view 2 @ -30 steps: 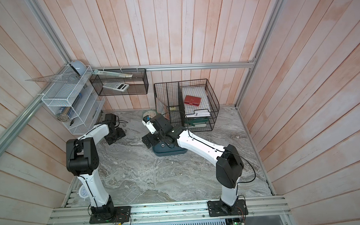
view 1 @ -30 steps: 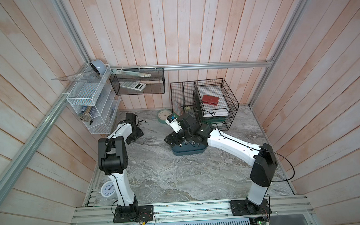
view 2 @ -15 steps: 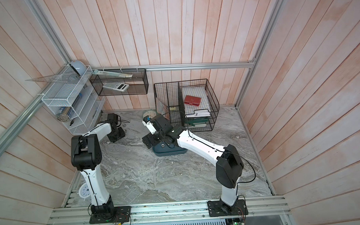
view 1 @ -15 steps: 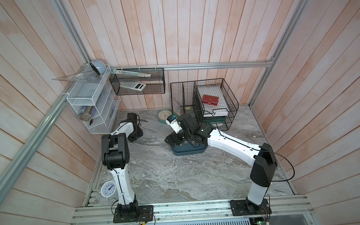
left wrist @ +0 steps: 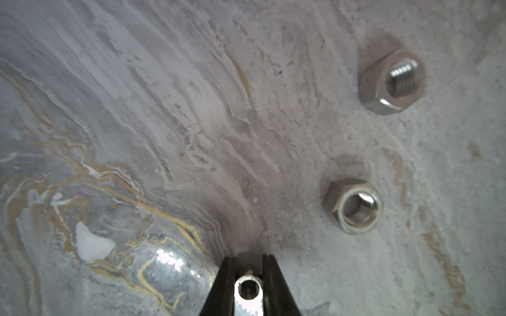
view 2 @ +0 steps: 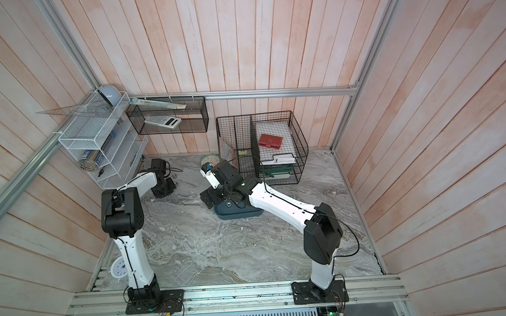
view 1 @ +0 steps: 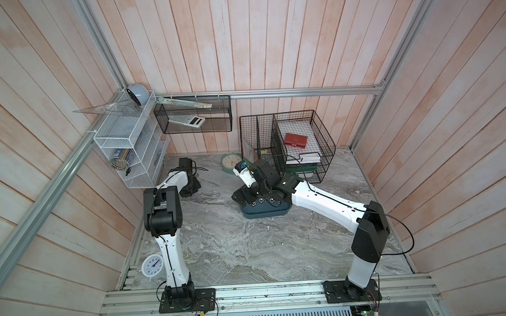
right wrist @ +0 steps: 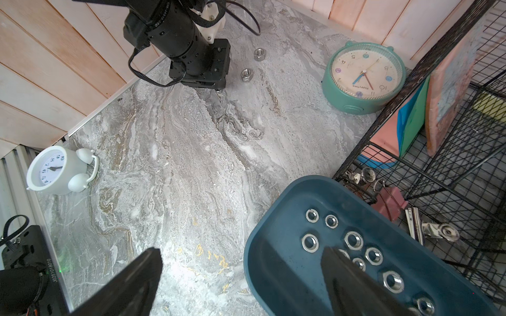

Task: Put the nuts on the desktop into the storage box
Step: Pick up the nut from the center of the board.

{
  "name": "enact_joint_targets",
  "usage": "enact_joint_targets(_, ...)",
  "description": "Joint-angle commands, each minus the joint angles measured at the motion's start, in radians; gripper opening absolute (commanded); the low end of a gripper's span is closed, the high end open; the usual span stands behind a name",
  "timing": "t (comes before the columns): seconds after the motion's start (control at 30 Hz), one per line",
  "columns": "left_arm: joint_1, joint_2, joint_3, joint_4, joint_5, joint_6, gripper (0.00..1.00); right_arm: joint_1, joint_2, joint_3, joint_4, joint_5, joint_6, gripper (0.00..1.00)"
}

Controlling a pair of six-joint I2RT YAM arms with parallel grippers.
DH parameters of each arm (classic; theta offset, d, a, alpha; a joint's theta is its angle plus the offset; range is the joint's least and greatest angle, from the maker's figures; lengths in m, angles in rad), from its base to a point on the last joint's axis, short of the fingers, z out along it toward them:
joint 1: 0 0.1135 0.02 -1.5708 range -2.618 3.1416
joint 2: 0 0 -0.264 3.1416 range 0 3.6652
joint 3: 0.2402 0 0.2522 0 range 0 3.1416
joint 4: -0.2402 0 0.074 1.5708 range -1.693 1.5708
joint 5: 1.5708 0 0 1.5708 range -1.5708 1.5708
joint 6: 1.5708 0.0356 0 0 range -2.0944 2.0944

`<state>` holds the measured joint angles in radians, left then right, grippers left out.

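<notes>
Over desktop, left fingers seemingly gripping nut

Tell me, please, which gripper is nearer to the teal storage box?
Right. The right gripper hangs open, straddling the rim of the storage box; the left gripper is far off across the desktop, shut on a nut.

Pink wood walls stand on three sides, with shiny metal bars on them. The grey stone desktop is the floor. A white wire shelf hangs at 10 o'clock, a black mesh basket at 11, a black wire rack stands at 1. A small white clock sits at 8. The light is soft and even.
</notes>
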<state>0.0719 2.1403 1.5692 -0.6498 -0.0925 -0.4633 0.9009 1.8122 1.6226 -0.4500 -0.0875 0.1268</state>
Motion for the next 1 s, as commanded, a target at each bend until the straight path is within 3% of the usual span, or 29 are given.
enact_joint_targets(0.0, 0.003, 0.009, -0.011, 0.009, 0.018, 0.000, 0.16, 0.007, 0.005, 0.020, -0.019, 0.009, 0.004, 0.98)
enact_joint_targets(0.27, 0.002, -0.022, -0.044, 0.020, 0.027, -0.005, 0.17, 0.007, -0.007, 0.006, -0.012, 0.008, 0.013, 0.98)
enact_joint_targets(0.43, 0.002, -0.023, -0.039, 0.012, 0.017, 0.001, 0.26, 0.014, -0.017, -0.005, -0.012, 0.014, 0.014, 0.98)
enact_joint_targets(0.97, -0.009, -0.050, -0.067, -0.032, 0.044, -0.023, 0.35, 0.019, -0.024, -0.016, -0.005, 0.017, 0.020, 0.98)
